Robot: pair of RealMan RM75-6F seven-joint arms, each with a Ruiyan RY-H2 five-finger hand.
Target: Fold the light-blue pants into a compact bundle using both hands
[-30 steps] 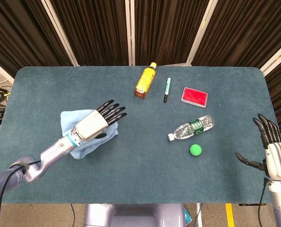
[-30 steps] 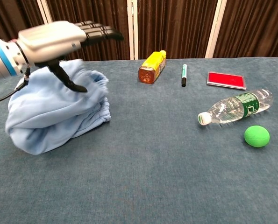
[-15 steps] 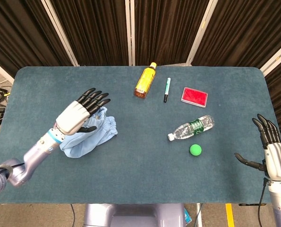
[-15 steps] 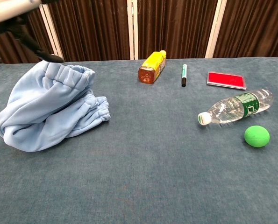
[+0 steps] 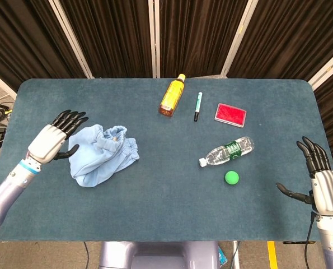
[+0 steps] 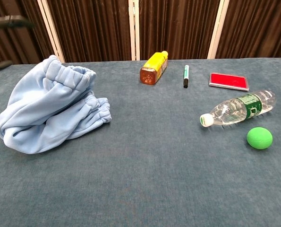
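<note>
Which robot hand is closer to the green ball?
The right hand is closer. It hovers at the table's right edge, just to the right of the green ball. The left hand is far across the table, beside the light-blue pants.

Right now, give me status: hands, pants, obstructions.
Left hand open beside the pants, not touching. Right hand open, far off. Pants bunched in a bundle. Nothing in the way.

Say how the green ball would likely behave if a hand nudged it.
The ball is round and lies free on the flat table, so it would probably roll. It looks light. The bottle lies close by, so a push that way might stop against it.
</note>
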